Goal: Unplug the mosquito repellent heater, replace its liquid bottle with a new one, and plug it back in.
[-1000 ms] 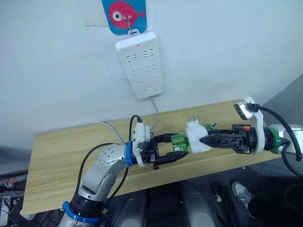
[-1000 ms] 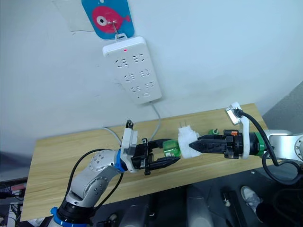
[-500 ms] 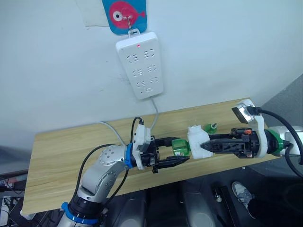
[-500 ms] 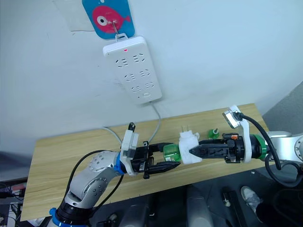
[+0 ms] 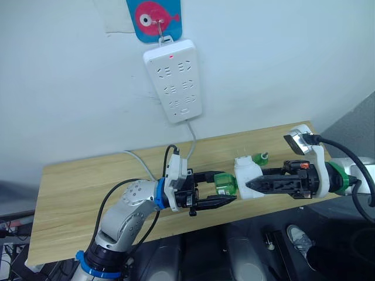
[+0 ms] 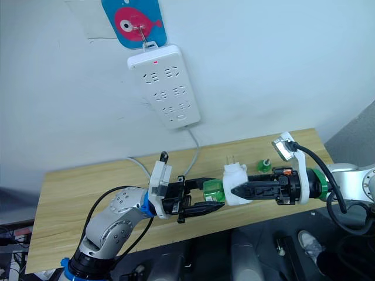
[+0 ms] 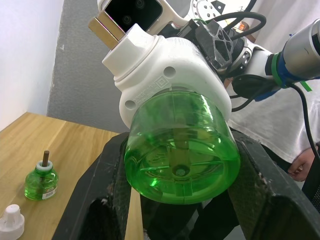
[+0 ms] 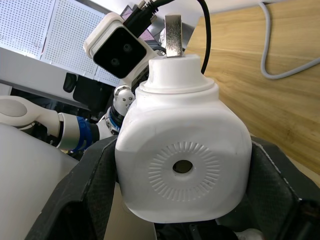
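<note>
Left eye view: the right gripper (image 5: 253, 184) clamps the mosquito repellent heater (image 5: 247, 178) above the table (image 5: 76, 187), while the left gripper (image 5: 225, 188) grips its green liquid bottle (image 5: 224, 182), likely twisting them apart; a spare bottle (image 5: 259, 158) waits nearby.

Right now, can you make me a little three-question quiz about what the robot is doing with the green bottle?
1. True or false: the heater is plugged into the power strip.
2. Which gripper holds the green bottle that sits in the heater? A. left gripper B. right gripper
3. Fill in: a second green bottle stands on the ____.

Key: 1. False, the right gripper holds it above the table. 2. A. 3. table.
</note>
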Controlling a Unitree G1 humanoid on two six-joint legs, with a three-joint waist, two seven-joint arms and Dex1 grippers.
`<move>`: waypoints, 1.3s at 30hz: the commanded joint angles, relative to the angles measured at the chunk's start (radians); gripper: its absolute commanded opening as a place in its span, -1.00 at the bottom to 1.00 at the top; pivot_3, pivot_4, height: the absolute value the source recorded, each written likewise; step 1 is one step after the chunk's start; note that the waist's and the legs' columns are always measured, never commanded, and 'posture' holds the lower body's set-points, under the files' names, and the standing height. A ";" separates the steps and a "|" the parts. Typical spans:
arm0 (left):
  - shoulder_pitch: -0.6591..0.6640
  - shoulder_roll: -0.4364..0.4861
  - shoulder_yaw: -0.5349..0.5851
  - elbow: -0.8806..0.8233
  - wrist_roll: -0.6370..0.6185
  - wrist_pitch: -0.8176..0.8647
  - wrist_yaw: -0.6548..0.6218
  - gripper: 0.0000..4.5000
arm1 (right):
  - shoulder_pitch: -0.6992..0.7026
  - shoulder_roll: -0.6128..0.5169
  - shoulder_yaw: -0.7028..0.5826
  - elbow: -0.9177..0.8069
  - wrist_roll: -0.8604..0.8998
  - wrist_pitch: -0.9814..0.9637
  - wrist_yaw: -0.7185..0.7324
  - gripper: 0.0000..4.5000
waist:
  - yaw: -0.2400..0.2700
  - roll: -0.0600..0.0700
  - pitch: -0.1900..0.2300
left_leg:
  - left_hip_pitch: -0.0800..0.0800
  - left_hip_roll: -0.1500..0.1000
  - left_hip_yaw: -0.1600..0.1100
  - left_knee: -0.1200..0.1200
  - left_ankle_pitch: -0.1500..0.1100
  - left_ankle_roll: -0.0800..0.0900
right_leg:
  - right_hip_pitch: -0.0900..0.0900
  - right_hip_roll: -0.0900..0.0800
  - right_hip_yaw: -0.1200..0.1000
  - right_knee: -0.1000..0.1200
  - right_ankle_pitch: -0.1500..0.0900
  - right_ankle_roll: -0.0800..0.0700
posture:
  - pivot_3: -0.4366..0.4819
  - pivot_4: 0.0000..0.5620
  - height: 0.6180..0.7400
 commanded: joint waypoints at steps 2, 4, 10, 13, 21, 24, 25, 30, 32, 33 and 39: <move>0.004 -0.010 -0.010 -0.032 -0.009 -0.008 -0.003 0.00 | -0.005 0.001 0.001 -0.019 0.050 -0.010 -0.007 0.44 | 0.000 0.000 0.000 | 0.000 0.000 0.000 0.000 0.000 0.000 | 0.000 0.000 0.000 0.000 0.000 0.000 | -0.37 0.11 1.00; 0.002 -0.011 -0.010 -0.030 -0.008 -0.008 -0.002 0.00 | -0.006 0.001 0.002 -0.015 0.051 -0.011 -0.011 0.32 | 0.000 0.000 0.000 | 0.000 0.000 0.000 0.000 0.000 0.000 | 0.000 0.000 0.000 0.000 0.000 0.000 | -0.37 0.11 1.00; 0.001 -0.010 -0.021 -0.021 0.029 -0.044 -0.011 0.00 | -0.008 -0.002 0.002 -0.011 0.037 -0.007 -0.008 0.32 | 0.000 0.000 0.000 | 0.000 0.000 0.000 0.000 0.000 0.000 | 0.000 0.000 0.000 0.000 0.000 0.000 | -0.37 0.11 1.00; -0.003 0.010 -0.016 -0.010 0.028 -0.007 -0.003 0.42 | -0.009 -0.003 -0.003 -0.001 0.040 -0.011 -0.018 0.32 | 0.000 0.000 0.000 | 0.000 0.000 0.000 0.000 0.000 0.000 | 0.000 0.000 0.000 0.000 0.000 0.000 | -0.38 0.12 1.00; -0.046 0.083 -0.025 0.044 0.210 -0.143 -0.018 1.00 | 0.042 0.015 -0.021 0.007 -0.071 -0.049 -0.132 0.32 | 0.000 0.000 0.000 | 0.000 0.000 0.000 0.000 0.000 0.000 | 0.000 0.000 0.000 0.000 0.000 0.000 | -0.36 0.16 1.00; -0.065 0.078 -0.059 0.039 0.317 -0.184 0.040 1.00 | 0.088 0.038 -0.016 -0.031 -0.134 -0.072 -0.207 0.32 | 0.001 0.000 0.000 | 0.000 0.000 0.000 0.000 0.000 0.000 | 0.000 0.000 0.000 -0.001 0.000 0.000 | -0.36 0.16 1.00; -0.071 0.080 -0.073 0.035 0.355 -0.193 0.056 1.00 | 0.099 0.047 -0.012 -0.041 -0.160 -0.079 -0.248 0.32 | 0.001 0.000 0.000 | -0.001 0.000 0.000 0.000 0.000 0.000 | 0.000 0.000 0.000 0.000 0.000 0.000 | -0.36 0.16 1.00; -0.103 0.087 -0.129 0.060 0.535 -0.239 0.141 1.00 | 0.102 0.116 -0.006 -0.066 -0.193 -0.096 -0.443 0.32 | -0.001 0.000 0.000 | -0.001 0.000 0.001 0.000 0.000 0.000 | -0.001 0.000 0.001 0.000 0.001 0.001 | -0.36 0.15 1.00; -0.114 0.087 -0.152 0.081 0.587 -0.282 0.151 1.00 | 0.099 0.133 -0.001 -0.091 -0.136 -0.098 -0.506 0.32 | -0.001 0.000 0.000 | -0.001 0.000 0.001 0.000 0.000 0.000 | -0.001 0.000 0.001 0.000 0.001 0.001 | -0.39 0.12 1.00; -0.124 0.086 -0.168 0.102 0.621 -0.307 0.158 1.00 | 0.095 0.145 0.005 -0.113 -0.095 -0.110 -0.546 0.32 | -0.001 0.000 0.000 | -0.001 0.000 0.000 0.000 0.000 0.000 | -0.001 0.000 0.001 0.000 0.001 0.001 | -0.39 0.13 1.00; -0.167 0.049 -0.192 0.203 0.694 -0.355 0.197 1.00 | 0.104 0.151 0.053 -0.186 0.069 -0.189 -0.728 0.32 | -0.002 0.000 0.000 | -0.001 0.000 0.000 0.000 0.000 0.000 | -0.001 0.000 0.001 0.000 0.001 0.001 | -0.43 0.11 1.00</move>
